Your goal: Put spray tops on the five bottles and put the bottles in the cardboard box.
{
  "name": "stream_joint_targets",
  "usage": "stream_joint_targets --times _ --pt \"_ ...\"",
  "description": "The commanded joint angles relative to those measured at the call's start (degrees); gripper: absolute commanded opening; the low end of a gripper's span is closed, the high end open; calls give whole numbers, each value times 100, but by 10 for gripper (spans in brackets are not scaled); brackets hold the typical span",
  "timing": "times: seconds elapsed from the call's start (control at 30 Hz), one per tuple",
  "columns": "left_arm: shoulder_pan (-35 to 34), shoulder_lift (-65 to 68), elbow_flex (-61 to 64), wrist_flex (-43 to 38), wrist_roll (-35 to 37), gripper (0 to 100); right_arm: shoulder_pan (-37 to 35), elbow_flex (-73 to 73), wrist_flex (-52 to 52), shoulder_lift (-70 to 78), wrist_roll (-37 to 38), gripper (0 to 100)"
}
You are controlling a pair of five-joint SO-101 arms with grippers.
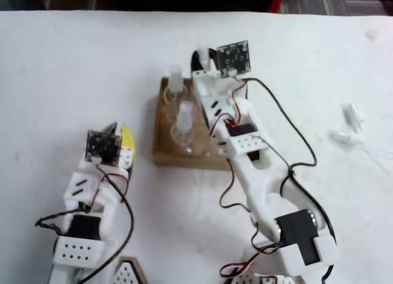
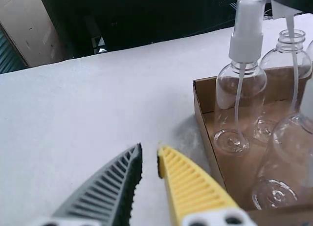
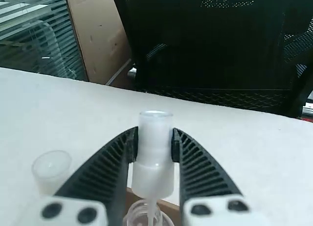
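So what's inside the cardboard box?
In the cardboard box: two capped bottles, and an open-necked bottle beneath the spray top held by the right gripper. The right arm covers the rest, so no count.

White table (image 1: 73, 63), cardboard box (image 1: 161, 153) near middle; loose spray tops (image 1: 342, 136) close together

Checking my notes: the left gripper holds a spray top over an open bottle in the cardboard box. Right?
No: the right gripper holds the spray top, as the right wrist view shows, over an open bottle in the cardboard box.
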Motion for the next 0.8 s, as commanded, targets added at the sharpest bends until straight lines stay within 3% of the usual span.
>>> stream_joint_targets --times 0.0,0.27,0.77 --pt "4 -66 -35 -105 -62 60 31 0 -321 -242 -53 16" --pt "13 -66 -35 -114 -62 60 22 765 -1393 -251 -9 22" --pt "13 -66 -35 -123 -62 60 22 844 -1402 -242 -9 22"
